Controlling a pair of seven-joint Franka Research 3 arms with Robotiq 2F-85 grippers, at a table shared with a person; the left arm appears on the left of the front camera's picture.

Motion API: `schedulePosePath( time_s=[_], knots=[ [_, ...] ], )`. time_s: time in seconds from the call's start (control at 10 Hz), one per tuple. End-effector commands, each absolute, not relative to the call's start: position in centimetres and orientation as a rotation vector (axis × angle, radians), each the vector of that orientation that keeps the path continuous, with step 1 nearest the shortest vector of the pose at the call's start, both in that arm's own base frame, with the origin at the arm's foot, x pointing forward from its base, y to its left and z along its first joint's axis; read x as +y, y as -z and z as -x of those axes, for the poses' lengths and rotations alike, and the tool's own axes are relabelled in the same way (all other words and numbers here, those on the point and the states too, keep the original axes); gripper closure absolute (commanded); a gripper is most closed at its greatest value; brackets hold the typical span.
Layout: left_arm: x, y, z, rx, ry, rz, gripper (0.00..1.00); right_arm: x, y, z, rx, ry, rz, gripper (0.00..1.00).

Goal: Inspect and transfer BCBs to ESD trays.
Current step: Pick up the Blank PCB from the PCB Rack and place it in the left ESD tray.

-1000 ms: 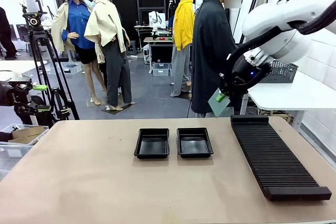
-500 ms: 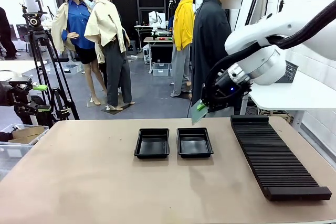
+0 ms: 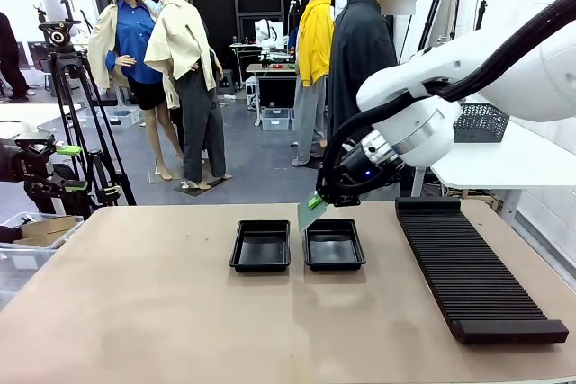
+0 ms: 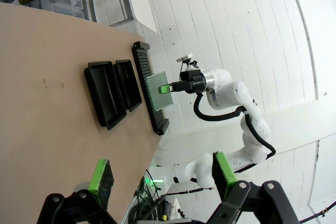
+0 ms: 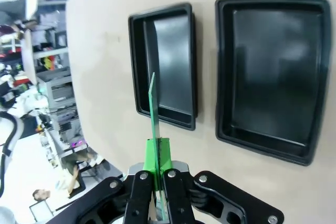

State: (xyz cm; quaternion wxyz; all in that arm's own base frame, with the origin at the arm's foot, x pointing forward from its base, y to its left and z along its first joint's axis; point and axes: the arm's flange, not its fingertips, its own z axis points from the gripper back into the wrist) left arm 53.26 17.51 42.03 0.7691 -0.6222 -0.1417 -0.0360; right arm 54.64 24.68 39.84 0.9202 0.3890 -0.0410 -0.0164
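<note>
Pinching shut on one edge of a thin green board [image 3: 309,214], the right claw [image 3: 317,200] is holding it tilted in the air just above the far corner of the glossy black tray [image 3: 334,266] beside the long ribbed rack [image 3: 468,276], on the side toward the twin tray [image 3: 261,268]. Well away from that tray, the left claw [image 4: 161,174] is hanging wide open and empty. To me the carry-over step is nearing its end, and the next move is calling for carrying the flat, stiff board on over the twin tray's flared rim, where the fit is looking snug.
</note>
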Motion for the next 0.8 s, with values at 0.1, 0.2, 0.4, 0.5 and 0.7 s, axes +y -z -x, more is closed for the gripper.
schedulePosePath(
  time_s=[0.1,0.2,0.4,0.5,0.7],
  knots=[
    [17.5,-42.3,-53.3,-0.302,0.068,1.352,0.0,27.9,-37.0,-56.3,-0.122,0.045,-0.821,1.0],
    [17.5,-42.3,-53.3,-0.302,0.068,1.352,0.0,28.9,-36.4,-56.4,-0.129,0.042,-0.815,1.0],
    [17.5,-42.3,-53.3,-0.302,0.068,1.352,0.0,31.0,-35.1,-56.7,-0.145,0.04,-0.783,1.0],
    [17.5,-42.3,-53.3,-0.302,0.068,1.352,0.0,32.0,-34.3,-57.0,-0.142,0.032,-0.777,1.0],
    [17.5,-42.3,-53.3,-0.302,0.068,1.352,0.0,34.1,-32.9,-57.4,-0.139,0.021,-0.758,1.0]
  ],
)
